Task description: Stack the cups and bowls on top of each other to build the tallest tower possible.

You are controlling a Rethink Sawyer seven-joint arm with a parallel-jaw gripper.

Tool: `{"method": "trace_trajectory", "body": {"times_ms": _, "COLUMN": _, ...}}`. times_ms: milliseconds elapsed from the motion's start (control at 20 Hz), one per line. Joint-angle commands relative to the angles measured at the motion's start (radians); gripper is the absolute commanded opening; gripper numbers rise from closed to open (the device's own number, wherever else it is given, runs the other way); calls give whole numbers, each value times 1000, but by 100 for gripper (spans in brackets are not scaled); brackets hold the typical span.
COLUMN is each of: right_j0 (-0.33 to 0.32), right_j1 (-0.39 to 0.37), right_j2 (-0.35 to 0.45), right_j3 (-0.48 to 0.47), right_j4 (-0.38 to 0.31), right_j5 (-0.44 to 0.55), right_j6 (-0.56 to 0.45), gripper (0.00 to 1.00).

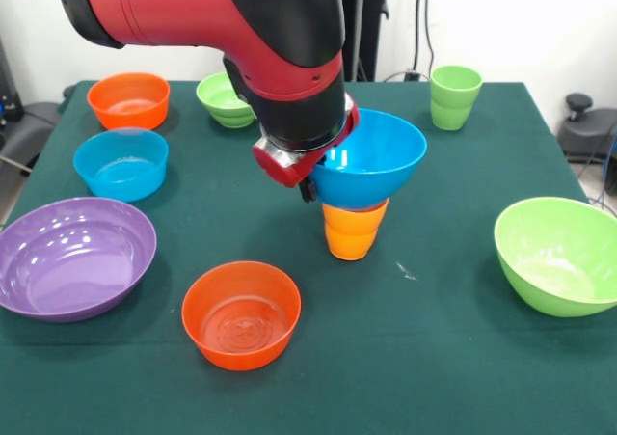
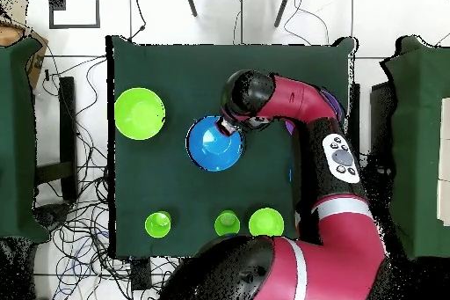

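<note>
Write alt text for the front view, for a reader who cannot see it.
A red and black robot arm holds its gripper at the rim of a blue bowl sitting on an orange cup, mid-table on green cloth. Around them stand purple, light blue, orange and lime bowls, and a green cup.

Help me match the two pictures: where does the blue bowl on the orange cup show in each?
Front view: blue bowl centre, atop the orange cup, beside the gripper.
Overhead view: blue bowl at the table's middle.
Shared landmark: large lime green bowl.
</note>
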Motion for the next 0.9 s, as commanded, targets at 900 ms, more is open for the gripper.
{"method": "trace_trajectory", "body": {"times_ms": 900, "right_j0": 30, "right_j1": 50, "right_j2": -11, "right_j3": 10, "right_j4": -6, "right_j5": -64, "right_j6": 209, "gripper": 0}}
